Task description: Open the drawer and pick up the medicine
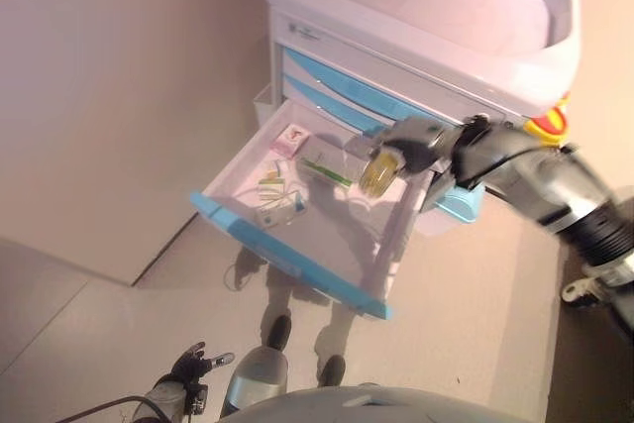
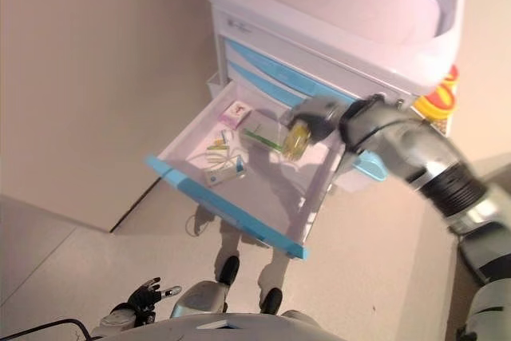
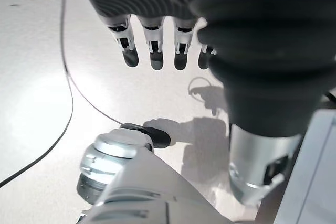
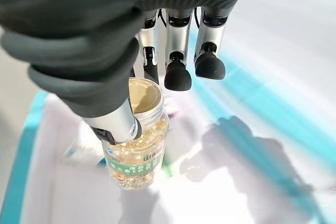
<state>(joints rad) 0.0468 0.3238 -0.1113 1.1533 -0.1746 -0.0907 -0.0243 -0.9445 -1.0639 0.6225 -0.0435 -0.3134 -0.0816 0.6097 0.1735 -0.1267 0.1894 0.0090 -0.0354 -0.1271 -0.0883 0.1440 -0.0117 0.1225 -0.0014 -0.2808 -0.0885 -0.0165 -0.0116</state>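
The white drawer with a blue front stands pulled out of the cart. My right hand is shut on a clear medicine bottle of yellow capsules and holds it above the drawer's back right part. In the right wrist view the thumb and a finger pinch the bottle just under its gold lid. Inside the drawer lie a pink box, a green-striped box and a white box. My left hand hangs beside my leg with straight fingers and holds nothing.
The white cart has shut blue drawers above the open one and a tub-shaped top. A yellow and red object sits at the cart's right side. A wall runs along the left, close to the drawer's left edge.
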